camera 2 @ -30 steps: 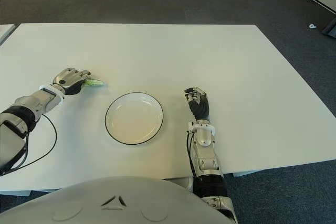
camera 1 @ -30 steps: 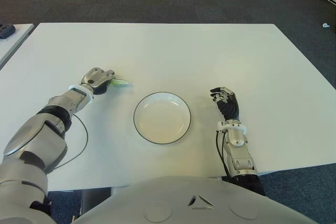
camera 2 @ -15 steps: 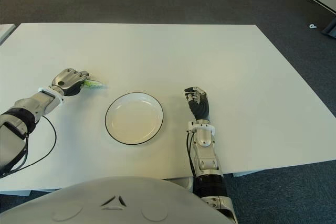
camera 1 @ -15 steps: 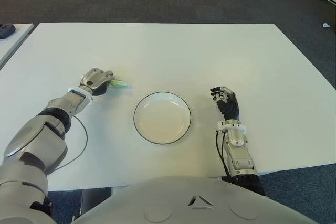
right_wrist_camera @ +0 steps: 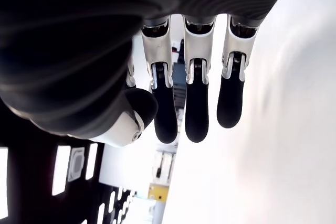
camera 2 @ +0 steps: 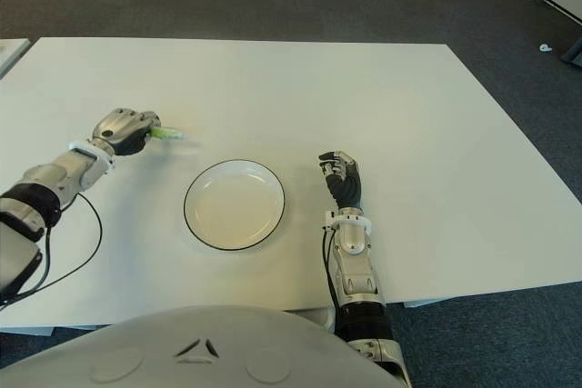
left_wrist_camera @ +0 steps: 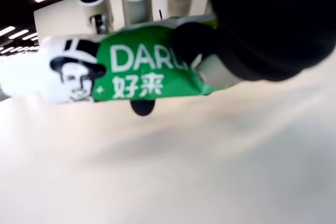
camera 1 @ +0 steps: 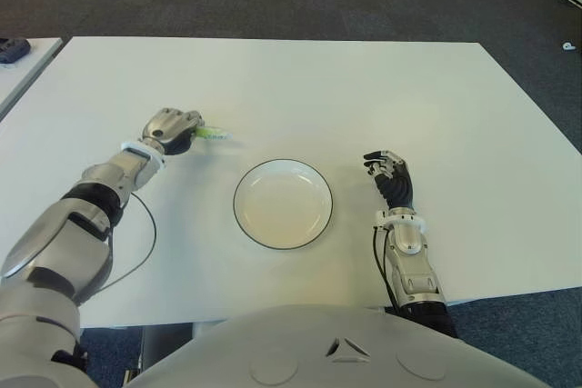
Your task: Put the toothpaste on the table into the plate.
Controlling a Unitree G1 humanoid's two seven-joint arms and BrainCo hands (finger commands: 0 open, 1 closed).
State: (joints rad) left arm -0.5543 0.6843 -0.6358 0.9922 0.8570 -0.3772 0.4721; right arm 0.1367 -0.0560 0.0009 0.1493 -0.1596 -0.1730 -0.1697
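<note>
A green and white toothpaste tube [camera 1: 213, 134] sticks out of my left hand [camera 1: 173, 129], whose fingers are shut on it, left of the plate and slightly above the white table [camera 1: 300, 88]. The left wrist view shows the tube [left_wrist_camera: 126, 72] pinned between thumb and fingers, clear of the tabletop. A white plate [camera 1: 283, 203] with a dark rim sits empty in the middle of the table. My right hand [camera 1: 391, 174] shows to the right of the plate, fingers loosely extended and holding nothing [right_wrist_camera: 191, 103].
A thin black cable [camera 1: 136, 243] loops on the table beside my left forearm. Dark carpet surrounds the table. Another table's corner with a dark object [camera 1: 14, 47] shows at the far left.
My left hand has lifted the toothpaste off the table and carried it a little away from me and to the right. The right hand has stayed still.
</note>
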